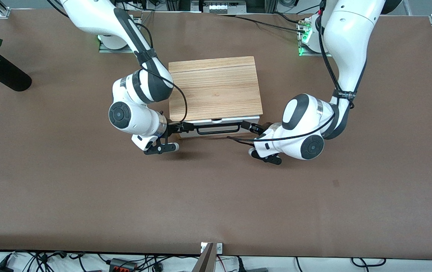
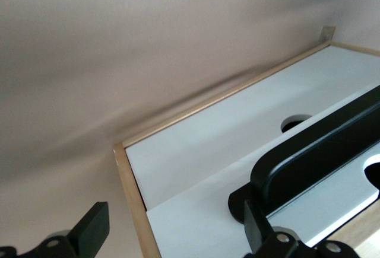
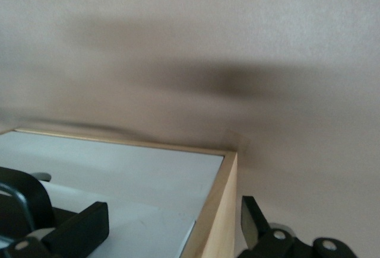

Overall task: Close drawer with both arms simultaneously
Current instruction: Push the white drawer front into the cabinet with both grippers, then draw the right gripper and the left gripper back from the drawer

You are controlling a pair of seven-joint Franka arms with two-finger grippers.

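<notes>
Both arms' bulky wrists flank the drawer [image 1: 219, 127], which sits slightly out under the wood-grain box top [image 1: 214, 87] mid-worktop [image 1: 216, 196]. Left gripper [image 1: 251, 127] and right gripper [image 1: 180, 127] spread open, straddling its front corners.

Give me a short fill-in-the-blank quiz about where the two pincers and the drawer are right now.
1. The white-fronted drawer sits under a box top made of ____.
2. The black wire bar handle lies between the left pincer and the ____ pincer.
3. Toward the right arm's end of the table lies a black cylindrical vase holding a ____ rose.

Missing words: wood; right; red
</notes>
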